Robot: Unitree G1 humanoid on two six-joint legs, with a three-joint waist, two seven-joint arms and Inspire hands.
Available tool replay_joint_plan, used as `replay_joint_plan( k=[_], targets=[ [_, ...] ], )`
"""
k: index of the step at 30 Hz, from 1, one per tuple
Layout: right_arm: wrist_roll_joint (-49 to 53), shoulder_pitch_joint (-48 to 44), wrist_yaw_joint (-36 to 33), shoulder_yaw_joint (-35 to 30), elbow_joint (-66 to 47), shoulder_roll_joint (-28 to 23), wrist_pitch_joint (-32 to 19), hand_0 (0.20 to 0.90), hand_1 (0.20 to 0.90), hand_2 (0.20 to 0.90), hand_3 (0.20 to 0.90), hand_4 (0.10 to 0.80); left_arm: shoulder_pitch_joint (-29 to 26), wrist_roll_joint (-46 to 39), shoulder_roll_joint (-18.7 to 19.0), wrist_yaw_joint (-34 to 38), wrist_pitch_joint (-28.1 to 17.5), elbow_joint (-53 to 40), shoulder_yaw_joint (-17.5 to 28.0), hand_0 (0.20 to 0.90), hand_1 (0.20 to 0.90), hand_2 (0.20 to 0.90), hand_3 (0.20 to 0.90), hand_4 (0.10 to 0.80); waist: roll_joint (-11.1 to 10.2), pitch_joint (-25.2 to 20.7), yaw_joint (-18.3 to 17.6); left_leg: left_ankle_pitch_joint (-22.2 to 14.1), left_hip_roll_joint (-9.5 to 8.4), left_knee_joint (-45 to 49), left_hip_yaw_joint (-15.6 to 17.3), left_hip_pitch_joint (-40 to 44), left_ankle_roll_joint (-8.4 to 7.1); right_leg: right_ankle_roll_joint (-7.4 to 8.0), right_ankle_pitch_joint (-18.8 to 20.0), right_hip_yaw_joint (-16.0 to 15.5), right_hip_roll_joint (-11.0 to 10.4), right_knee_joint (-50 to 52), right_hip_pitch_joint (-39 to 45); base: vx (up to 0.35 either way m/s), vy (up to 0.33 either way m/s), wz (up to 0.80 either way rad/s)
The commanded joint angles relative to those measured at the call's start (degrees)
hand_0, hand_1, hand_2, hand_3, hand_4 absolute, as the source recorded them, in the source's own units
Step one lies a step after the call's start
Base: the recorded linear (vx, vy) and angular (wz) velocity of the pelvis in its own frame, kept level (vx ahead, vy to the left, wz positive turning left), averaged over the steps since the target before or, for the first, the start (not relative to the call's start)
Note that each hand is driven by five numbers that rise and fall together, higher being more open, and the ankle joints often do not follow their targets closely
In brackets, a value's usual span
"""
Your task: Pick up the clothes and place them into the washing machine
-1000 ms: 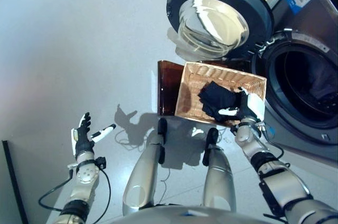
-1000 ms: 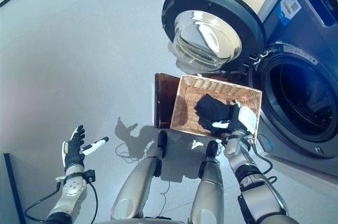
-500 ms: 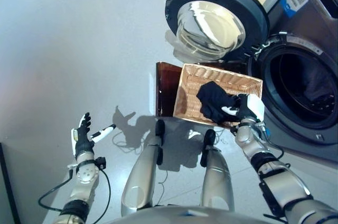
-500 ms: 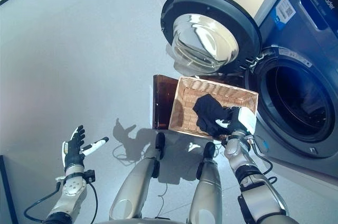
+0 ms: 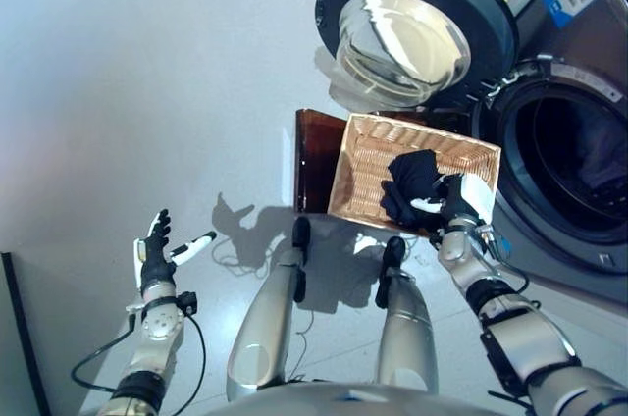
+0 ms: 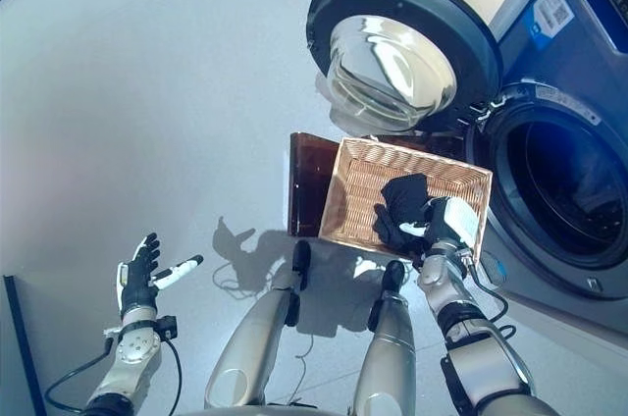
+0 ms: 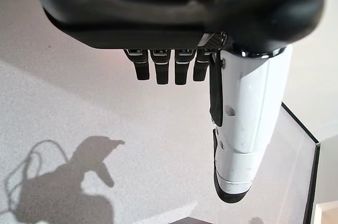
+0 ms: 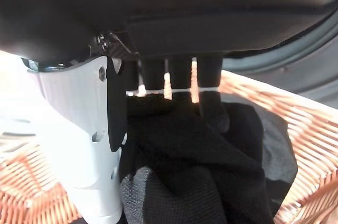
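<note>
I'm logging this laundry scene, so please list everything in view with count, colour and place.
Washer: one, dark grey, at the robot's front right, drum open.
Door: one, black rim with clear glass bowl, swung open beside the drum opening.
Basket: one, tan wicker, on the stand before the washer.
Stand: one, dark brown, under the basket on the floor.
Cloth: one, black, bunched in the basket's near right part, in the right hand's grip.
Floor: grey, all around.
Left hand: open, held over bare floor at the left, holding nothing.
Right hand: over the basket's right end, fingers closed on the cloth.
</note>
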Motion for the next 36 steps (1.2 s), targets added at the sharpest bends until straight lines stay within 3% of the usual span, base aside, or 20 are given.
replay_joint_plan(
  k=[1,13,18,23,29,36],
  targets=[
    [2.7,1.2,-4.0,-2.9,-4.4,-2.8,-2.5,0.2,0.2,0.2,0.2,0.3,2.1,1.1,3.2,2.5,-1.7,-1.1,3.2,0.9,0.9,0.9,0.9,0.8,-0.3,-2.9,-0.8,-1.5,-2.2,0.0,-0.3,-2.4,-1.2,-1.16,1.9,-0.8,1.2,-4.6,2.0,0.0,0.0,0.0],
    [11.0,2.4,-5.4,-9.8,-8.9,-2.2,-5.7,0.2,0.2,0.2,0.2,0.3,2.8,0.7,3.1,2.3,-1.3,-1.1,4.6,0.9,0.9,0.9,0.9,0.8,-1.4,-4.3,-1.7,-2.4,-1.97,-0.5,0.3,-0.2,-1.0,-1.01,1.9,-0.1,1.4,-6.1,3.8,0.028,-0.001,-0.02],
    [21.5,4.5,-4.5,-15.3,-12.9,0.1,-10.7,0.2,0.2,0.2,0.2,0.3,2.8,0.6,3.3,2.6,-0.9,-0.7,5.8,0.9,0.9,0.9,0.9,0.8,-1.3,-4.6,-2.1,-2.8,-1.84,-0.6,0.6,0.8,-0.95,-0.86,1.7,0.6,1.5,-6.4,4.6,0.027,0.006,-0.09],
    [25.5,9.3,-4.0,-18.8,-21.3,3.2,-14.9,0.2,0.2,0.2,0.2,0.3,3.0,0.5,2.8,3.1,-1.0,-1.1,6.6,0.9,0.9,0.9,0.9,0.8,-0.3,-4.5,-2.8,-3.1,-1.94,-0.3,1.3,1.3,-0.82,-0.78,1.5,1.4,1.4,-6.1,4.7,0.014,0.025,-0.09],
    [23.3,11.4,-8.5,-22.6,-27.1,5.5,-16.7,0.2,0.2,0.2,0.2,0.3,2.6,0.7,1.4,4.2,-1.7,-0.6,5.6,0.9,0.9,0.9,0.9,0.8,1.7,-4.1,-3.5,-3.5,-2.08,0.5,2.1,1.3,-0.6,-0.81,1.1,2.4,1.4,-5.5,4.0,-0.01,0.029,-0.14],
    [11.5,10.2,-17.1,-24.3,-30.1,2.8,-12.2,0.2,0.2,0.2,0.2,0.3,3.5,1.1,0.1,4.1,-2.6,-1.3,3.6,0.9,0.9,0.9,0.9,0.8,4.0,-4.0,-3.6,-3.2,-2.1,0.0,2.3,0.9,-0.53,-0.77,0.8,2.9,1.5,-5.5,3.3,-0.005,0.01,-0.11]
  ],
)
